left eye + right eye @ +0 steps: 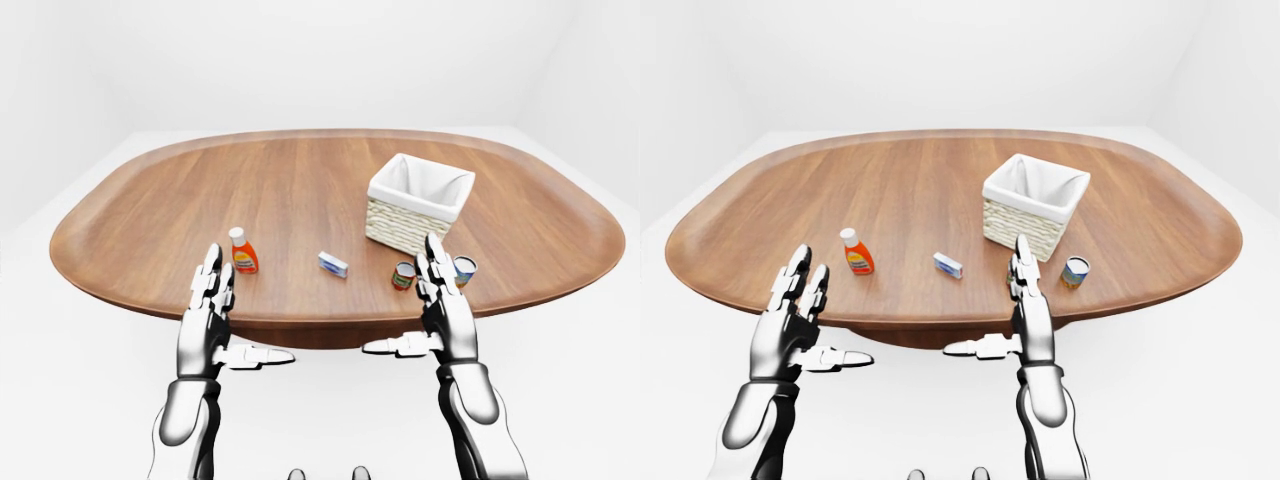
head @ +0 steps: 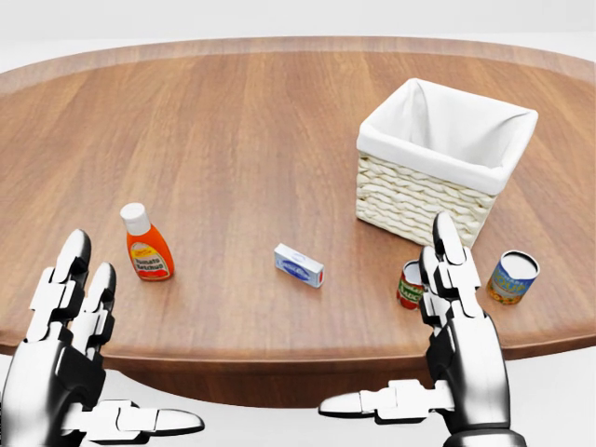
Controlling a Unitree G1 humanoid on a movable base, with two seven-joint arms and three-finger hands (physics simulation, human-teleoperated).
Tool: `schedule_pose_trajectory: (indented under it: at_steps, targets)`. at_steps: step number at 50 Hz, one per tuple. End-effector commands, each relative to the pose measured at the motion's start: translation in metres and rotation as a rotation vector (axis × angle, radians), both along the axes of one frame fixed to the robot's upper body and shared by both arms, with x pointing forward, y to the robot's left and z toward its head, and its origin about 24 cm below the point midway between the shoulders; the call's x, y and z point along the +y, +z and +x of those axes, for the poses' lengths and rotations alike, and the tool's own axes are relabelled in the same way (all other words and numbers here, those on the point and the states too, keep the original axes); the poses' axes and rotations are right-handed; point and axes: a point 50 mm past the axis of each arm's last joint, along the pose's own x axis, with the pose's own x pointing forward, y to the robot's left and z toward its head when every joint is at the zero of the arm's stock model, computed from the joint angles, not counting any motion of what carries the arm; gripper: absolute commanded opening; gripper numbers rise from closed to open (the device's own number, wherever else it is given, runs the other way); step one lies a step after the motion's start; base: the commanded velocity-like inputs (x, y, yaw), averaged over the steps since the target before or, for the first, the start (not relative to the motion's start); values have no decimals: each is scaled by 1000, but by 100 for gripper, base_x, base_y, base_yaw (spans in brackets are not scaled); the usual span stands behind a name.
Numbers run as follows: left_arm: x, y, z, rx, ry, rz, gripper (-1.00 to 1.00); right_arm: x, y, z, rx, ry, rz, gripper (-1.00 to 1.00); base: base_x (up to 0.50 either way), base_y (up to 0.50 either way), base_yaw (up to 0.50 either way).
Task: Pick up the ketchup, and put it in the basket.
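White walls surrounded the oval wooden table (image 2: 233, 121). On it, the ketchup (image 2: 147, 246) stood upright at the near left, well apart from the basket (image 2: 445, 163) at the right. Both the left hand (image 2: 65, 358) and right hand (image 2: 461, 349) hovered at the near edge, fingers spread, holding nothing.
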Motion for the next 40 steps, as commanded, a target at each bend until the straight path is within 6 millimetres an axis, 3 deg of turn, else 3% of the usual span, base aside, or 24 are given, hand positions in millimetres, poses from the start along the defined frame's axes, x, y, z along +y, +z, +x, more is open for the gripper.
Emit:
schedule_pose_trajectory:
  at_steps: [1, 20, 40]
  targets:
    - [-3, -2, 0, 8, -7, -1, 100, -5, -1, 6, -2, -48, -9, 100, 0, 0, 0]
    - [2, 5, -3, -22, 20, -24, 100, -2, 1, 1, -7, -28, -9, 100, 1, 0, 0]
    - [5, 7, -1, -33, 28, -26, 100, -1, 0, 1, -4, -24, -15, 100, 49, 13, 0]
